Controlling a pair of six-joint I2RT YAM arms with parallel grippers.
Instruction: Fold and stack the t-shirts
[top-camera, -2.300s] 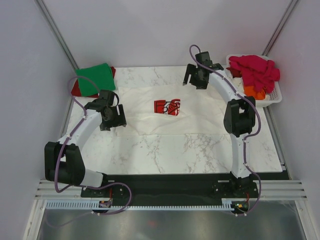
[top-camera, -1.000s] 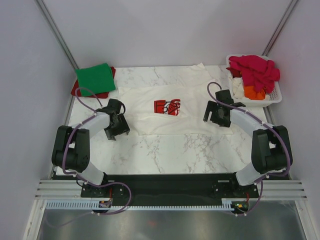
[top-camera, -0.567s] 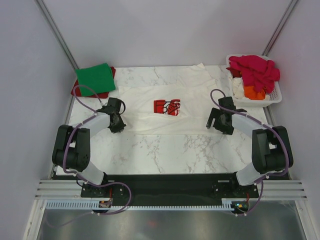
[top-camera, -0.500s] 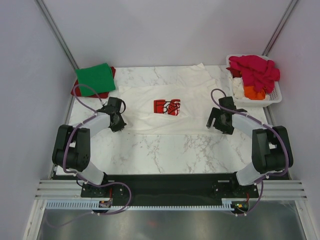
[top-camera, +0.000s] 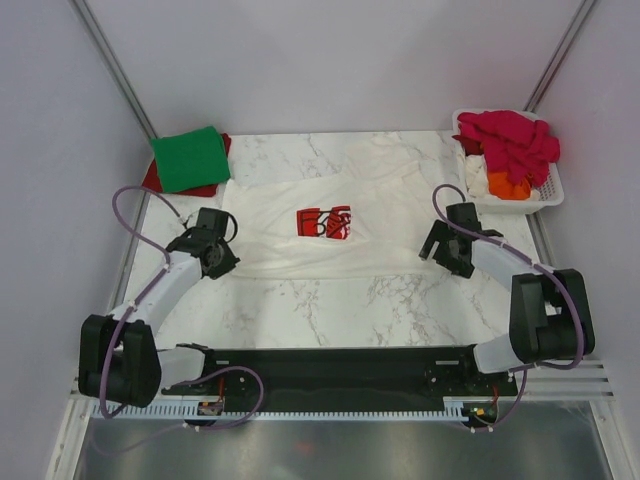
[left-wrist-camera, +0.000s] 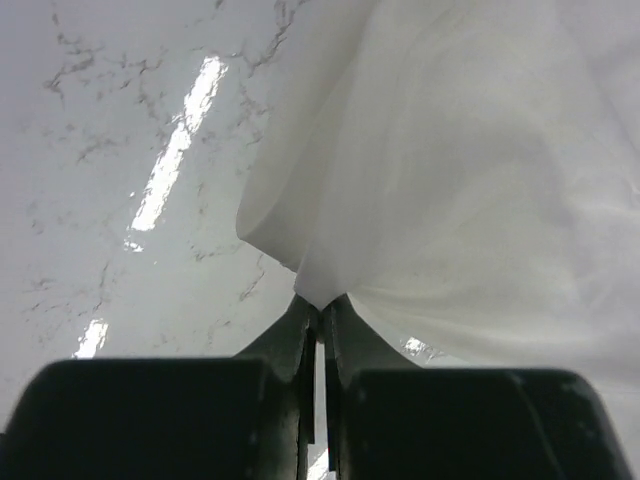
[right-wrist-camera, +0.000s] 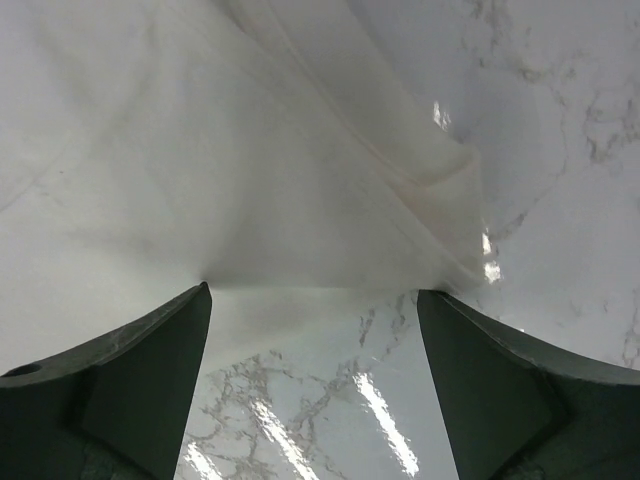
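Observation:
The large white t-shirt (top-camera: 330, 215) with a red square print (top-camera: 323, 223) lies spread across the marble table. My left gripper (top-camera: 222, 257) is shut on the shirt's near-left hem; in the left wrist view the white cloth (left-wrist-camera: 450, 170) rises in a peak from the pinched tips (left-wrist-camera: 320, 305). My right gripper (top-camera: 447, 250) stands open at the near-right hem, its fingers (right-wrist-camera: 140, 350) straddling the cloth edge (right-wrist-camera: 300, 200) without closing. A folded green t-shirt (top-camera: 190, 157) lies on a red one (top-camera: 151, 180) at the back left.
A white slatted basket (top-camera: 548, 195) at the back right holds magenta (top-camera: 510, 140) and orange (top-camera: 510, 185) shirts. Bare marble (top-camera: 330, 310) stretches between the shirt's near edge and the arm bases. Grey walls close in the table on three sides.
My left gripper closed on the near-left hem and pulled it left and toward me; the red print shifted left. My right gripper edged toward the near-right hem, staying open.

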